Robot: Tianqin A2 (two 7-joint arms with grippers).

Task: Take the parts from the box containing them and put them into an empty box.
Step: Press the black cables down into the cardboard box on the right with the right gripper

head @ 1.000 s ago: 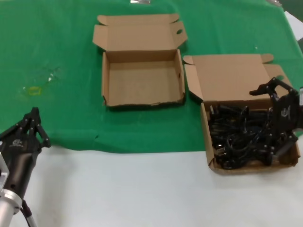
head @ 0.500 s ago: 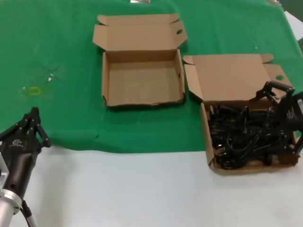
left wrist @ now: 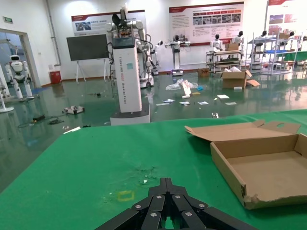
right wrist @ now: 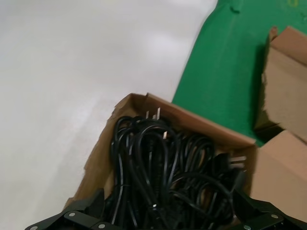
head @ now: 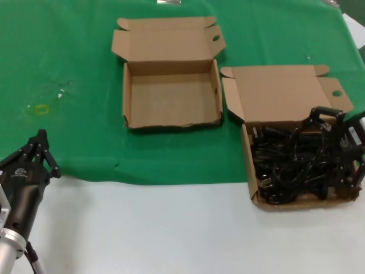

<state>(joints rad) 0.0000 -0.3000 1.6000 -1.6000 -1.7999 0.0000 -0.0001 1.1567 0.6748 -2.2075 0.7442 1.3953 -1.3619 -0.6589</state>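
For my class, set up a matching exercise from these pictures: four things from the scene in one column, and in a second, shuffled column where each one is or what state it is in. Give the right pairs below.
Things
1. empty box
2. cords
3. left gripper
4. right gripper

Places or states
A. piled in the box nearest the robot's right arm
B. parked at the near edge of the green cloth, away from both boxes
C. open, lowered over the full box
D. lid flap folded back, nothing inside

Pairs: 1-D, 2-A, 3-B, 4-C
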